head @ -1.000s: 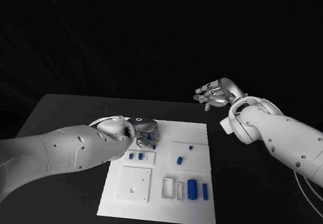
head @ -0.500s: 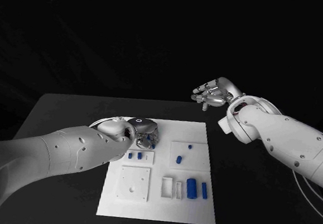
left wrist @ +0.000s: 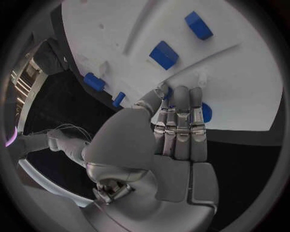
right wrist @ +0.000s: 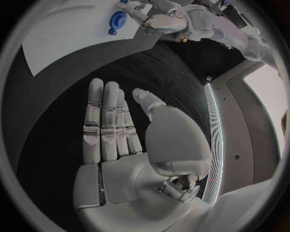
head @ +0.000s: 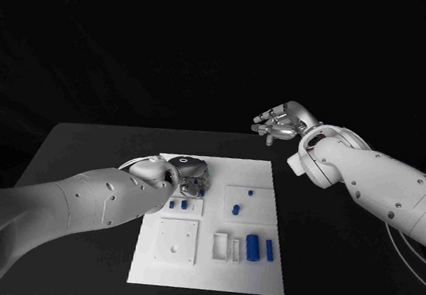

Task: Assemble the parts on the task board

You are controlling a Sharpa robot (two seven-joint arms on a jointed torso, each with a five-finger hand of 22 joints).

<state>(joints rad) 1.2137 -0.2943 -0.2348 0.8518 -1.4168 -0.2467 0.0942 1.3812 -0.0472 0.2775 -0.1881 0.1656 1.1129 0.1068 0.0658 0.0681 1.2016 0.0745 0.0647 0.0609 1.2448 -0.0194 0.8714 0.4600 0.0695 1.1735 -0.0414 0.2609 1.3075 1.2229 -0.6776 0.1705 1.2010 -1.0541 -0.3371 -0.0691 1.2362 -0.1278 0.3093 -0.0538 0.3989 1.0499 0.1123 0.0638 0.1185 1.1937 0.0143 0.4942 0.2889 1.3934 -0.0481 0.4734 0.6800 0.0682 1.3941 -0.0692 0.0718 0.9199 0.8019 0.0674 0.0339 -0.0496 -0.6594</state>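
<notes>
The left hand is positioned low over the far left area of the task board. In the left wrist view its fingers lie straight and close together, with the fingertips at the board surface beside a round blue part. The part is partly hidden behind the fingers, so whether the hand grips it or merely touches it cannot be determined.

The right hand is raised beyond the far right corner of the board, well apart from it. In the right wrist view the palm is flat, the fingers are extended side by side, the thumb stands off to one side, and nothing is held.

The task board lies flat at the centre of the black table. Just nearer the robot than the left hand, two small blue parts sit in a recessed white square. To the right of the left hand, a second recessed square carries a small blue piece and a short blue cylinder. Near the right edge of the board, a larger blue cylinder and a slimmer blue bar lie side by side, next to a white slotted fixture. A plain white square plate occupies the near left area of the board.
</notes>
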